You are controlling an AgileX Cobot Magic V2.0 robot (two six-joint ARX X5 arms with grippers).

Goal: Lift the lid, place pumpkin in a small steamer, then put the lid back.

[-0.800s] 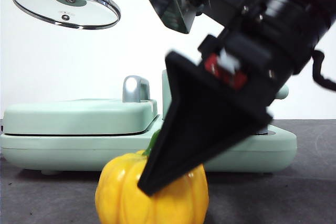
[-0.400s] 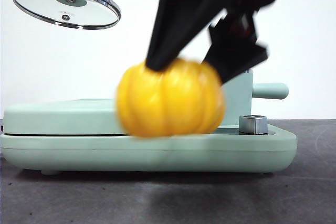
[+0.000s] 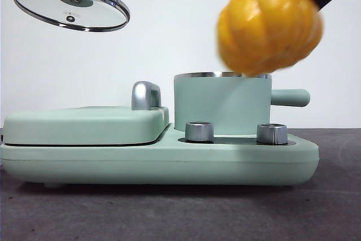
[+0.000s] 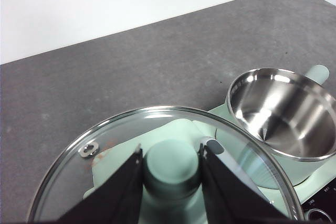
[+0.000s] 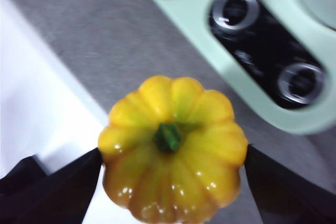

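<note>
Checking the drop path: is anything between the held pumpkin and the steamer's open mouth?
Nothing: in the front view the pumpkin hangs just above the small steamer rim; the left wrist view shows it empty.

Left gripper (image 4: 170,192): two flat, matte black jaws are seen, wedge-shaped with straight edges. Right gripper (image 5: 170,179): broad black jaws, blurred at the edges; no cables, screws or markings are discernible

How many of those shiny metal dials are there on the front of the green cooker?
2. One dial sits in front of the pot, toward its left side; the other dial sits to its right, below the pot's handle. Any others would be hidden from view.
</note>
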